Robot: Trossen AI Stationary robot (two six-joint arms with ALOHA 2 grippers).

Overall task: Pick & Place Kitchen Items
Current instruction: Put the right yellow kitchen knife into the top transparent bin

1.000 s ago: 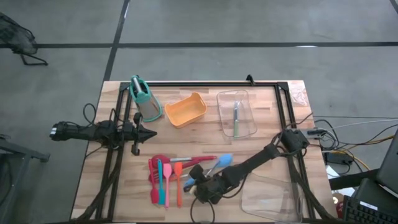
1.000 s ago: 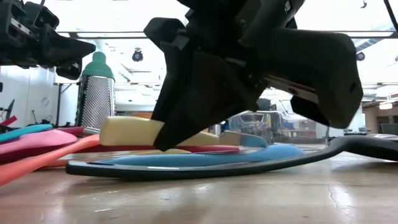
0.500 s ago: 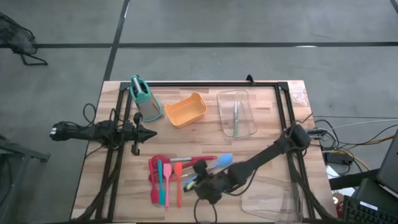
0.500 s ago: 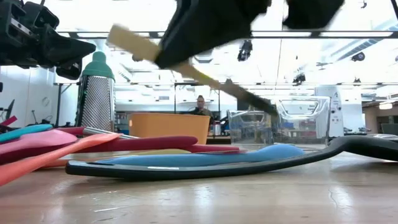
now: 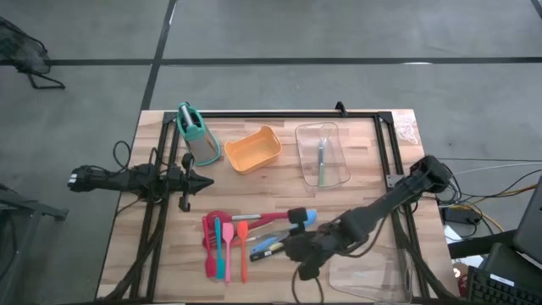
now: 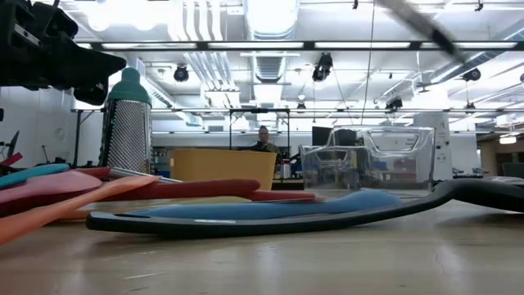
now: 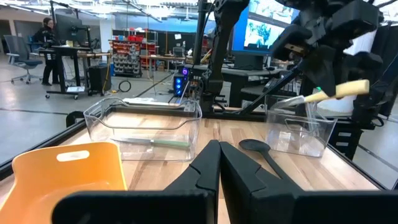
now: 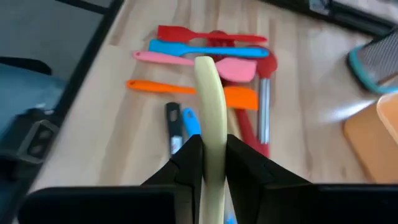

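Spanning the high view, the wooden tabletop (image 5: 364, 182) carries an orange tub (image 5: 253, 150), a clear tray (image 5: 322, 155) with a green utensil (image 5: 321, 166) inside, and a second clear tray (image 5: 370, 271) at the near right corner. A teal-handled grater (image 5: 196, 135) stands beside the tub. The right gripper (image 5: 309, 247) hangs above the tabletop between the utensil pile and the near tray, its fingers (image 8: 185, 160) clamped on a pale yellow utensil (image 8: 211, 118). Below it lie a red spatula (image 8: 208, 35), a blue spatula (image 8: 199, 49), a pink spatula (image 8: 205, 65) and an orange spatula (image 8: 199, 92), side by side. The left gripper (image 5: 196, 181) waits at the left edge, fingers (image 7: 211, 168) together.
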